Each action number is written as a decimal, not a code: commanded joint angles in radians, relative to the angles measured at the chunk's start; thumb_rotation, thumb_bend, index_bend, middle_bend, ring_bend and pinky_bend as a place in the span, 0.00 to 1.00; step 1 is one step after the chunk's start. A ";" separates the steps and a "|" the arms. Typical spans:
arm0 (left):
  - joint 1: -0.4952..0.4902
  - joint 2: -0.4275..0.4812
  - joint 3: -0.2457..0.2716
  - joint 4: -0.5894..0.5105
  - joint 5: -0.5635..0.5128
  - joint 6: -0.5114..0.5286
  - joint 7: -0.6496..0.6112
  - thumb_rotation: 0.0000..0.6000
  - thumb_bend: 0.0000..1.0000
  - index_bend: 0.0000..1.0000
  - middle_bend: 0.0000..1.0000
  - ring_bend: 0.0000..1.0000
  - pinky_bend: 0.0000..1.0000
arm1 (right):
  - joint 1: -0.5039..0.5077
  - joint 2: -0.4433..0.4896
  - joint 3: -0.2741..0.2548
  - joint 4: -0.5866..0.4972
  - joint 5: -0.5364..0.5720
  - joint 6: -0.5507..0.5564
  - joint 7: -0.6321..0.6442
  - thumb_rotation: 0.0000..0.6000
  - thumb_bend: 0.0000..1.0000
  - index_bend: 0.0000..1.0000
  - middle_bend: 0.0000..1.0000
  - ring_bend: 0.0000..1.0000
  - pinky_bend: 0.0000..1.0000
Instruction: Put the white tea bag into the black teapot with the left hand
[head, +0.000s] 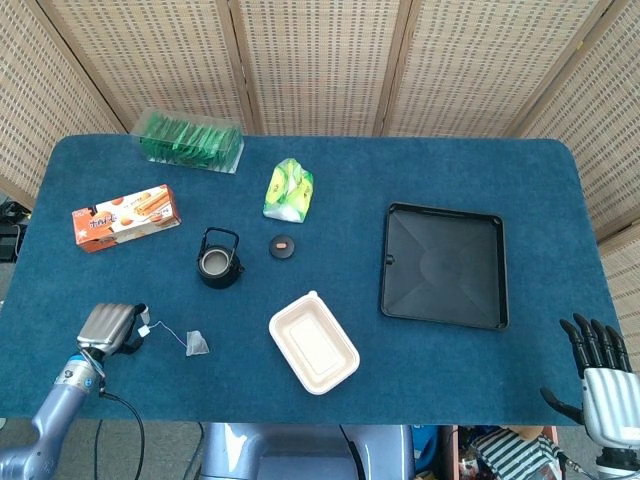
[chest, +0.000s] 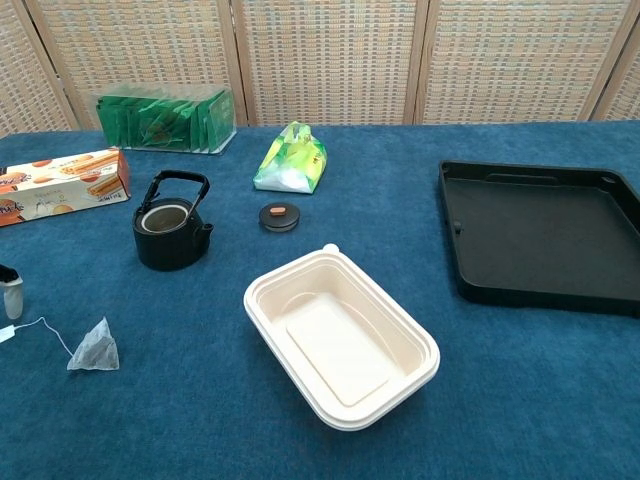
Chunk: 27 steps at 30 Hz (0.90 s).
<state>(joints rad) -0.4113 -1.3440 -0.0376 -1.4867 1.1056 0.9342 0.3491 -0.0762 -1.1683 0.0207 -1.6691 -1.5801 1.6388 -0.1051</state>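
Note:
The white tea bag lies on the blue cloth, and its string runs left to a small tag. In the chest view the tea bag sits front left with its tag flat on the cloth. My left hand hovers just left of the tag with its fingers bent down; one fingertip shows a little above the tag, apart from it. The black teapot stands open further back, also visible as the teapot, and its lid lies to its right. My right hand hangs off the front right corner, fingers spread, holding nothing.
A white plastic container sits right of the tea bag. The black tray fills the right side. A green snack bag, an orange biscuit box and a clear box of green packets stand behind the teapot.

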 joint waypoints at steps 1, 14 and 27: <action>-0.005 -0.004 0.000 0.000 -0.008 -0.003 0.005 1.00 0.36 0.44 0.76 0.73 0.67 | -0.001 -0.002 -0.001 0.001 0.000 0.000 0.002 1.00 0.02 0.14 0.12 0.00 0.05; -0.014 -0.021 0.009 0.024 -0.029 -0.011 0.006 1.00 0.36 0.44 0.76 0.73 0.67 | -0.008 -0.008 -0.003 0.012 0.004 0.002 0.012 1.00 0.02 0.14 0.12 0.00 0.05; -0.021 -0.033 0.018 0.049 -0.044 -0.023 0.000 1.00 0.36 0.44 0.76 0.73 0.67 | -0.013 -0.010 -0.002 0.016 0.008 0.003 0.014 1.00 0.02 0.14 0.12 0.00 0.05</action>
<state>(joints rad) -0.4314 -1.3762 -0.0191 -1.4379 1.0625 0.9117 0.3494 -0.0886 -1.1781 0.0183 -1.6528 -1.5724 1.6419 -0.0908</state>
